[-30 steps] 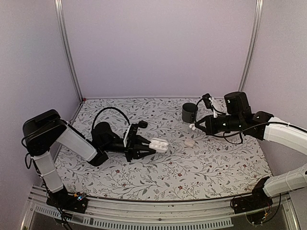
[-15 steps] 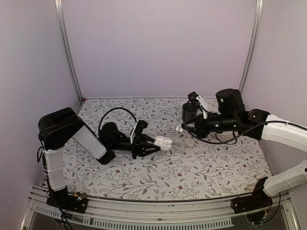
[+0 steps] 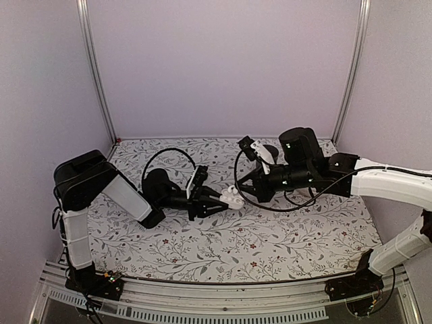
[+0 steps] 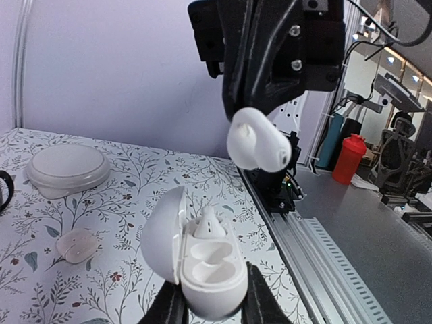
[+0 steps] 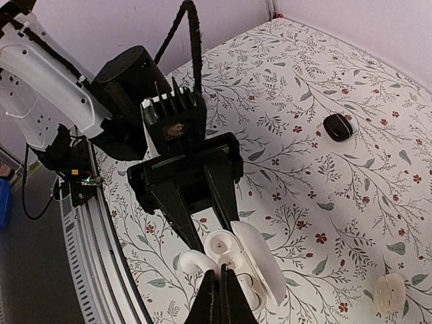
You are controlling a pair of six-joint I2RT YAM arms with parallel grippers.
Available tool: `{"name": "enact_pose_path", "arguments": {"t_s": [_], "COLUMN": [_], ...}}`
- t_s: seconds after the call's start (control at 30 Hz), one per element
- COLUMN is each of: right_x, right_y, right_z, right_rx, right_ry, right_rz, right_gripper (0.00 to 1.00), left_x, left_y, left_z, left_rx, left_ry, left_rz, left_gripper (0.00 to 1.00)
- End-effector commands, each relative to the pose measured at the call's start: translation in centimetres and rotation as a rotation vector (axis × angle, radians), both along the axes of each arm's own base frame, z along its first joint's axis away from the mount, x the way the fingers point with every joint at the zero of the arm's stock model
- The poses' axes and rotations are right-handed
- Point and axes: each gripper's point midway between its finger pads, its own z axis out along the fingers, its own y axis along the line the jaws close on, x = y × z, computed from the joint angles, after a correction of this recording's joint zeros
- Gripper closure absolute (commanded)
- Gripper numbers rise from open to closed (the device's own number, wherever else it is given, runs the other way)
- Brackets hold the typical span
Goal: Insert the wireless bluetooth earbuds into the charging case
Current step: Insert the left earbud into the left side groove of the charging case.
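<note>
The white charging case [image 3: 230, 198] is open, lid up, and my left gripper [image 3: 219, 201] is shut on its base. In the left wrist view the case [image 4: 214, 278] sits between the jaws of the left gripper [image 4: 206, 305], with one earbud [image 4: 208, 223] seated in its far slot and the near slot empty. My right gripper [image 3: 241, 191] is shut on the second white earbud [image 4: 258, 138], which hangs just above the case. In the right wrist view this earbud [image 5: 196, 260] pokes out left of the right gripper [image 5: 221, 283], beside the case [image 5: 260, 260].
A dark grey cup [image 3: 268, 150] stands behind the right arm. A small black object [image 5: 337, 126] lies on the floral mat behind the left gripper. A small translucent piece [image 5: 390, 291] lies right of the case; it also shows in the left wrist view [image 4: 75, 244], near a pale round disc [image 4: 67, 169].
My right gripper has moved left with the earbud, from near the cup to just over the open case. My left gripper has carried the case slightly to the right.
</note>
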Motion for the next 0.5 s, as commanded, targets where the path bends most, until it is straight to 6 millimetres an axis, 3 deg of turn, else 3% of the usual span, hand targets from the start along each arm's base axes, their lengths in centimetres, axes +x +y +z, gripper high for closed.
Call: {"name": "enact_pose_path", "arguments": {"t_s": [0.0, 0.3, 0.37, 0.47], "right_x": [0.2, 0.7, 0.8, 0.9], "right_y": [1.5, 2.1, 2.2, 2.3], "right_z": [0.8, -0.3, -0.4, -0.7], "right_rx": [0.007, -0.04, -0.047, -0.059], "right_ry": [-0.052, -0.072, -0.074, -0.079], "right_rz": [0.011, -0.015, -0.021, -0.025], "right_gripper": [0.97, 0.97, 0.97, 0.97], "left_x": [0.1, -0.2, -0.3, -0.4], "left_y": [-0.2, 0.0, 0.2, 0.3], "left_z": [0.4, 0.2, 1.6, 1.8], "left_rx": [0.004, 0.015, -0.008, -0.011], "left_ry": [0.005, 0.007, -0.018, -0.02], "left_rz": [0.0, 0.0, 0.0, 0.002], "left_gripper": [1.0, 1.0, 1.0, 1.0]}}
